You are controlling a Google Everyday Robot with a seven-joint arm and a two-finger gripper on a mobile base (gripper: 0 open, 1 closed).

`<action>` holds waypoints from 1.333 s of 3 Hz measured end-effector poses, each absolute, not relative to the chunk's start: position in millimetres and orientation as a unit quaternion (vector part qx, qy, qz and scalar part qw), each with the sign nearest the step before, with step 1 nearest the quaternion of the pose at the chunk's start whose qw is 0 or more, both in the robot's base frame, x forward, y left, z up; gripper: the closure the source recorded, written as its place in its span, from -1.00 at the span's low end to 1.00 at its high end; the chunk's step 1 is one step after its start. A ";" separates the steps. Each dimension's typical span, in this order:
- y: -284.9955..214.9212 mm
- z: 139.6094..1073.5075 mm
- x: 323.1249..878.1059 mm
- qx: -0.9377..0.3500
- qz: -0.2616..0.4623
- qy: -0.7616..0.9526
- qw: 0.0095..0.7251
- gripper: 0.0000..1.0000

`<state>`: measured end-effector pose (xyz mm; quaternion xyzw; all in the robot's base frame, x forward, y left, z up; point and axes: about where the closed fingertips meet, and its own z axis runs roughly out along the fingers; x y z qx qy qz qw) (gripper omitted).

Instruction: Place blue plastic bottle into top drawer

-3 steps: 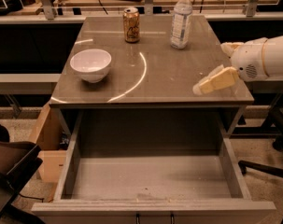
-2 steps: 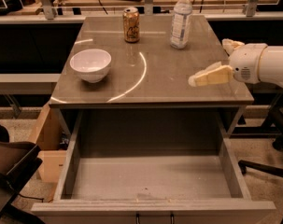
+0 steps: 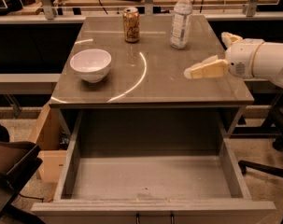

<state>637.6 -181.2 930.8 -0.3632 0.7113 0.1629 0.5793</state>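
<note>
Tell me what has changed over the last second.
The gripper moved left over the tabletop and slightly farther back, toward the blue plastic bottle, leveling out. It holds nothing. The bottle, soda can, white bowl and open top drawer stayed put.

Cream end effector (image 3: 205, 55) over grey tbl (image 3: 155, 90), gold can (image 3: 131, 25)

White bowl (image 3: 90, 64): nr left edge of worktop (image 3: 145, 85). Gold-brown can (image 3: 131, 24): back edge, left of centre. Light wooden box (image 3: 47, 139): floor, below front-left corner. Dark seat (image 3: 12, 164), poss. chair, beside it. Gripper (image 3: 204, 54): over right edge.
</note>
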 end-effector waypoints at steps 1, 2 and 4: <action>-180.8 926.6 647.4 -0.351 0.164 0.713 0.584 -1.00; -188.2 916.4 685.2 -0.319 0.168 0.709 0.607 -1.00; -207.9 896.4 764.2 -0.291 0.172 0.714 0.614 -1.00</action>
